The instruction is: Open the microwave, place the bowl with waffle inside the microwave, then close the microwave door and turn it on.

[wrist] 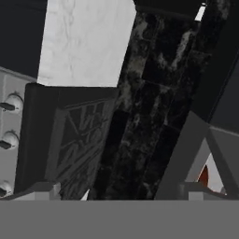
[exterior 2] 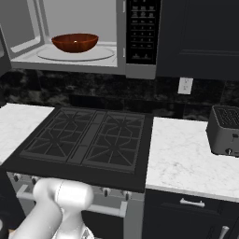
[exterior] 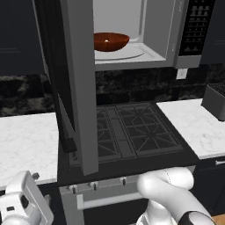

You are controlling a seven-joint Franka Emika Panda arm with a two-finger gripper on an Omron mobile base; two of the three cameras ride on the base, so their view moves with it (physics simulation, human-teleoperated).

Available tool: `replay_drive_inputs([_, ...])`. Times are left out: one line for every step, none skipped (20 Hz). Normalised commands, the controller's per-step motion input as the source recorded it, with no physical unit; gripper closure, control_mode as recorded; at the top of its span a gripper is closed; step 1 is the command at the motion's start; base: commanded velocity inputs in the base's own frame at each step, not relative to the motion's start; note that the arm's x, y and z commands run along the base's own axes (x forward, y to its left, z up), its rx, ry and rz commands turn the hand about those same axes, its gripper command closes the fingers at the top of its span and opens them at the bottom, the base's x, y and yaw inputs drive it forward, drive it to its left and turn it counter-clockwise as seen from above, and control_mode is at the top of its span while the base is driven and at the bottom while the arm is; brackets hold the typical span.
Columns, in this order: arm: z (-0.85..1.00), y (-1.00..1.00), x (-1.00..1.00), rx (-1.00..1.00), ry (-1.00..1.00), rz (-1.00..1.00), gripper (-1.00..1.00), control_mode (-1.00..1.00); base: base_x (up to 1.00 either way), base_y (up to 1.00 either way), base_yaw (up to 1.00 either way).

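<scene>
Two fingers spread wide, holding nothing; in your hand view they face the black gas stove (wrist: 77,140) and the dark backsplash. Your bowl (exterior 2: 74,42) sits inside the microwave (exterior 2: 119,51) on the round turntable plate (exterior 2: 93,55), waffle (exterior: 106,41) at its centre. The microwave door (exterior: 79,83) hangs swung out over the stove's left side. A toaster (exterior 2: 225,130) stands on the white counter (exterior 2: 182,158), right of the stove.

The white arm (exterior: 169,189) is folded low at the base views' bottom edge, the gripper (exterior: 17,204) low at left with jaws spread wide, holding nothing.
</scene>
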Motion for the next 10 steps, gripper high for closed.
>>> replay_drive_inputs([0.29,0.32,-0.07,0.23,-0.35,0.00,-1.00,-1.00,0.00,0.00,0.00])
replay_drive_inputs([0.25,0.32,-0.04,0.23,-0.33,0.00,-1.00,-1.00,0.00,0.00,0.00])
replay_drive_inputs([0.23,0.34,-0.02,0.23,-0.32,0.00,-1.00,-1.00,0.00,0.00,0.00])
replay_drive_inputs([0.20,0.35,-0.01,0.23,-0.32,0.00,-1.00,-1.00,0.00,0.00,0.00])
replay_drive_inputs([0.21,0.36,-0.01,0.23,-0.31,0.00,-1.00,-1.00,0.00,0.00,0.00])
replay_drive_inputs([0.24,0.37,0.00,0.23,-0.31,0.00,-1.00,-1.00,0.00,0.00,0.00])
replay_drive_inputs([0.26,0.37,0.00,0.24,-0.30,0.00,-1.00,-1.00,0.00,0.00,0.00])
replay_drive_inputs([0.32,0.37,0.00,0.25,-0.30,0.00,-1.00,-1.00,0.00,0.00,0.00])
replay_drive_inputs([0.34,0.38,0.00,0.26,-0.28,0.00,-1.00,-1.00,0.00,0.00,0.00])
replay_drive_inputs([0.37,0.39,0.00,0.27,-0.25,0.00,-1.00,-1.00,0.00,0.00,0.00])
